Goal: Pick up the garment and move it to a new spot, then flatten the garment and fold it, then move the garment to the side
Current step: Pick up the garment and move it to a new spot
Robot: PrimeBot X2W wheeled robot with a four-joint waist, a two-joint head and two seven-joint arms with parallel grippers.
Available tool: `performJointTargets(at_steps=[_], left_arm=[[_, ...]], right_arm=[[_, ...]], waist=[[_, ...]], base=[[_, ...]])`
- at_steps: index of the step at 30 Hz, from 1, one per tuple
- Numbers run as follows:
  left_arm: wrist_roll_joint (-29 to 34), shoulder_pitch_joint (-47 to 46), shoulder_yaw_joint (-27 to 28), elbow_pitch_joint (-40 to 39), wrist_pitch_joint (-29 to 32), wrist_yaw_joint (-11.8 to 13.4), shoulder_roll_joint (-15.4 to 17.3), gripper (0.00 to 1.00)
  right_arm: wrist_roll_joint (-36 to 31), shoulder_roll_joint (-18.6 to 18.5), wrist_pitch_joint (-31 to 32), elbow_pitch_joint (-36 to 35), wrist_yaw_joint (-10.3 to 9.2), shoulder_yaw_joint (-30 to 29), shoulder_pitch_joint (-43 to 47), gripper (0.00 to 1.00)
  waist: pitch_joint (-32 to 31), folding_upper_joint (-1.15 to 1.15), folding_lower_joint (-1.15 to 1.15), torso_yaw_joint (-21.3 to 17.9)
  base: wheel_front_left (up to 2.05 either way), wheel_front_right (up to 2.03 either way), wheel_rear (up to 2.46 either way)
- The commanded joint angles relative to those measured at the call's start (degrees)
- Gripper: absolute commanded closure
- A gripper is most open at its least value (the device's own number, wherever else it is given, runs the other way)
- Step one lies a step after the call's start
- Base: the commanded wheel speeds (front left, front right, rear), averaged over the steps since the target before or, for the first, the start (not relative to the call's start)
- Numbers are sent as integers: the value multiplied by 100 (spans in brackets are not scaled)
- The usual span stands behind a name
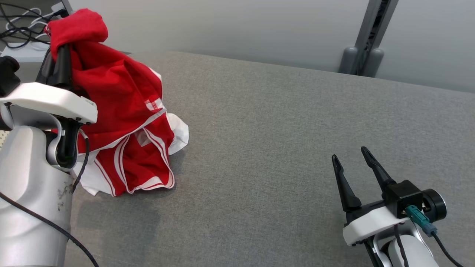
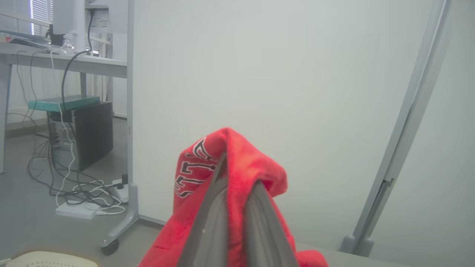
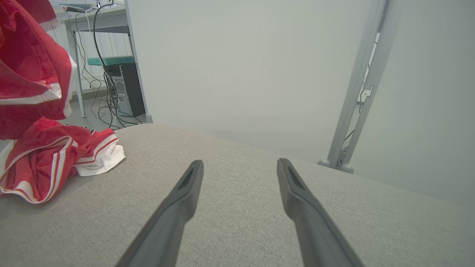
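The garment is a red jersey with white stripes and trim. It hangs from my left gripper at the table's left side, its lower part still bunched on the grey surface. In the left wrist view the two fingers are pinched together with a fold of the red cloth draped over their tips. The garment also shows at the left of the right wrist view, partly raised and partly on the table. My right gripper rests at the lower right, open and holding nothing, well away from the garment.
The grey fabric-covered table stretches wide to the right of the garment. A pale partition wall with a grey post stands behind it. Cables and a power strip lie on the floor beyond the left edge.
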Motion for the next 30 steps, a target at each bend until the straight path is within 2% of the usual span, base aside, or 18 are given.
performJointTargets(at_steps=[1,7,16,21,22,24,30], left_arm=[[-39,97,-3,-122,-61,2,-38,100],[-93,356,-157,-758,-95,54,-318,100],[18,790,-634,-1480,55,143,-671,100],[31,923,-897,-1565,55,191,-833,100],[31,923,-897,-1565,55,191,-833,100],[-18,932,-1026,-1516,4,225,-912,100],[-133,890,-1290,-1325,-111,305,-994,100]], right_arm=[[-5,-11,-32,-3,8,-39,47,0],[-80,2,-32,-22,7,-206,75,0],[-155,6,-32,-56,4,-380,18,0],[-189,8,-32,-80,4,-466,-15,0],[-189,8,-32,-80,4,-466,-15,0],[-200,7,-32,-94,4,-478,-54,0],[-150,10,-32,-139,4,-512,-98,0]], waist=[[-95,0,0,-117],[-214,0,0,-467],[-225,0,0,-1249],[-186,0,0,-1736],[-186,0,0,-1736],[-135,0,0,-2037],[14,0,0,-2469]], base=[[0,0,0],[0,0,0],[0,0,0],[0,0,0],[0,0,0],[0,0,0],[0,0,0]])
